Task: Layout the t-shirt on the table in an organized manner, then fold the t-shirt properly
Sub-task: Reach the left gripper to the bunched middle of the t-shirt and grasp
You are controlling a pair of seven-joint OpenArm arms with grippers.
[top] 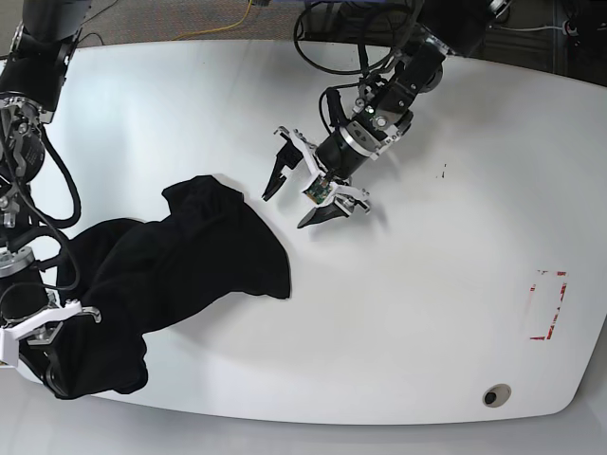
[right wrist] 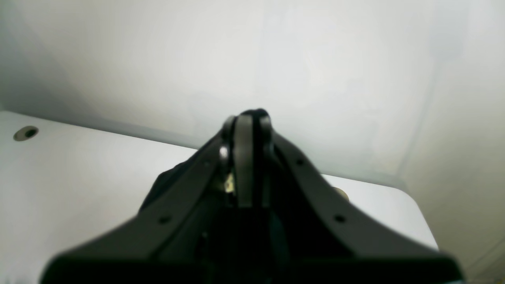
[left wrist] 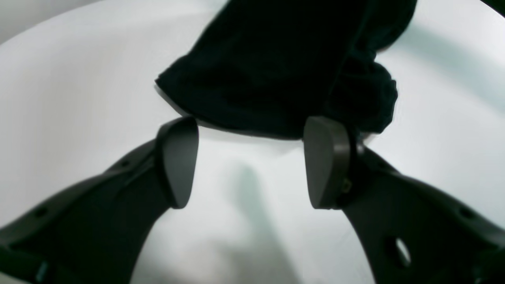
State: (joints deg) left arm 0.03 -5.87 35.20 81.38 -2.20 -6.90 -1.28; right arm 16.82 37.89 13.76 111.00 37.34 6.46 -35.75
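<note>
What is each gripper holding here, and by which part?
The right gripper is shut on the t-shirt, pinching a bit of its fabric; which part cannot be told. The left gripper is open, holding nothing.

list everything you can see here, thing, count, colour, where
t-shirt: one, black, bunched at the base view's left, one end lifted
table: one, glossy white, under everything
red outline mark: one, table's right side
round hole: one, lower right; another in the right wrist view
cables: dark, one yellow, beyond the far edge
left gripper: jaws open, beside the shirt's free end
right gripper: jaws shut on black cloth
</note>
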